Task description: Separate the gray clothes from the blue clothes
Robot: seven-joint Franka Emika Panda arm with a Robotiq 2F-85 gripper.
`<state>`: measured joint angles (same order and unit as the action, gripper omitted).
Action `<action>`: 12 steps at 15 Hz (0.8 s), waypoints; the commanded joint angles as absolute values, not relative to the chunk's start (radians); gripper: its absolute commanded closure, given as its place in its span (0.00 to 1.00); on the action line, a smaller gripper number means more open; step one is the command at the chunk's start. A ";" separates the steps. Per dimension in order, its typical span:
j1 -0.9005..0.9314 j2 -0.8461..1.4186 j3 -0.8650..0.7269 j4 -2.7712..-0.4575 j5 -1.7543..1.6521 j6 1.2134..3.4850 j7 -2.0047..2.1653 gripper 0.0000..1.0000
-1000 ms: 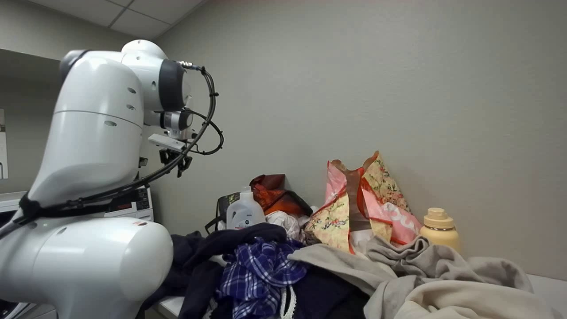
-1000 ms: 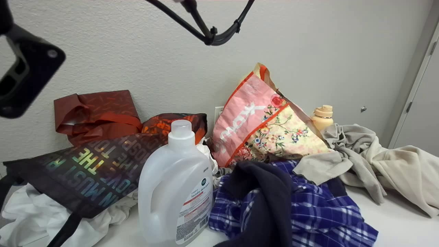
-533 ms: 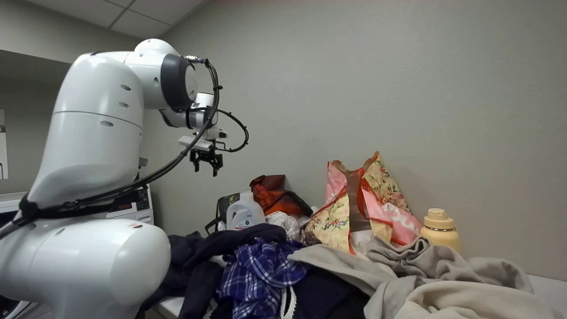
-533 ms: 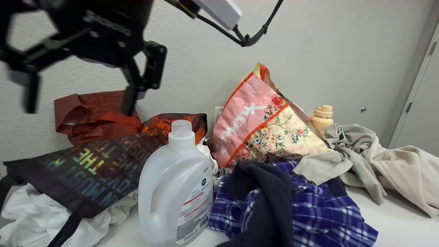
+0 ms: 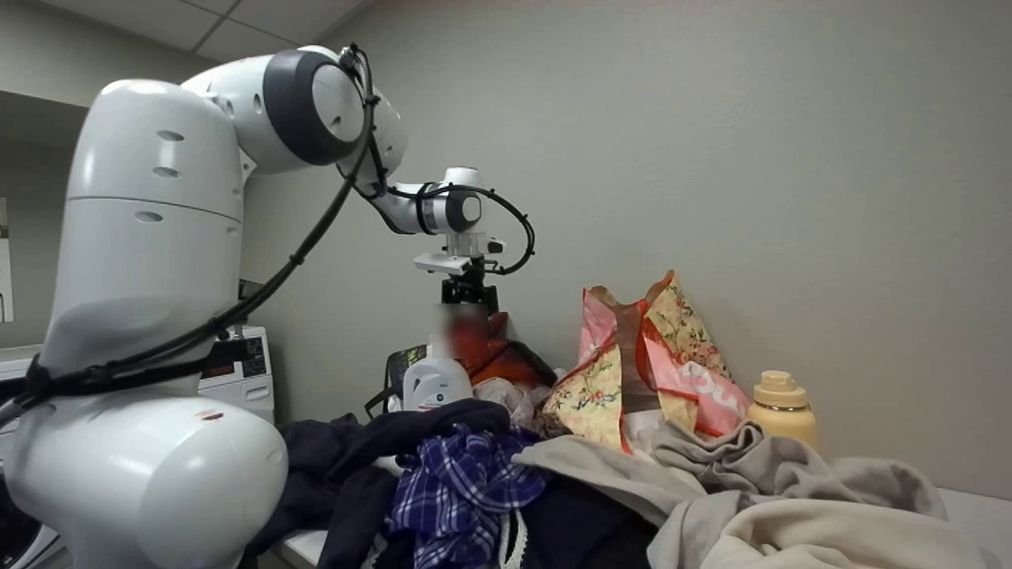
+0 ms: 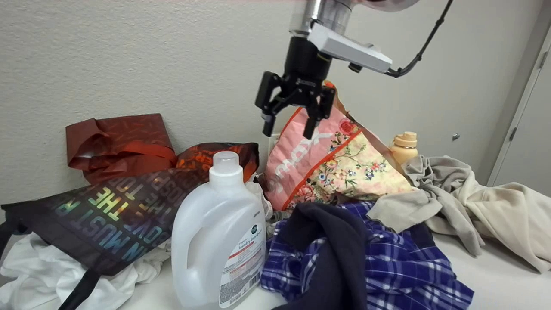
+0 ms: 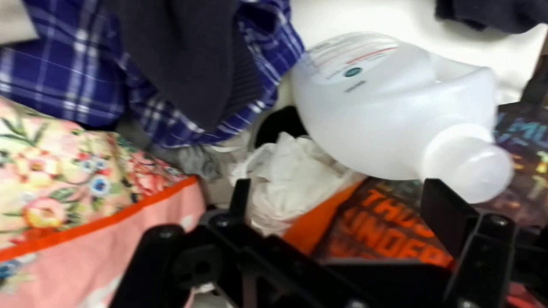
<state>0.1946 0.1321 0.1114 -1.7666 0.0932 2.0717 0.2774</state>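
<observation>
Two fingers of the pincer are seen in the wrist view, set well apart, with nothing gripped between them. From that gap, the navy garment is found between 10 and 11 o'clock, its folded end pointed between 5 and 6. Under it is spread the plaid shirt; farther out, near 10 o'clock, a corner of the gray clothes is laid over the plaid. At 1 o'clock the detergent bottle is set just beside the plaid shirt, and might be knocked by a low approach.

In an exterior view, the pincer is held well above the bench, its fingers parted. The long fold of the navy garment is stretched roughly from 12 to 6 o'clock and is met between 5 and 6 from the pincer; the plaid shirt is placed at 5, the gray clothes at 4. Of the clothes, the navy fold is judged nearest.

In an exterior view, the fingertips are blurred beyond reading. The gray clothes are heaped at 4 o'clock, their flap pointed between 9 and 10 and rested over dark navy cloth. The coming move is judged to turn on this overlap, to be undone by a pull toward 3 o'clock.
</observation>
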 commanded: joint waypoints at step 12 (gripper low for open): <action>0.063 -0.132 0.048 -2.360 0.136 2.102 0.246 0.00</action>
<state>0.0678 -0.0618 0.0409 -2.2350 0.1039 2.0556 0.2521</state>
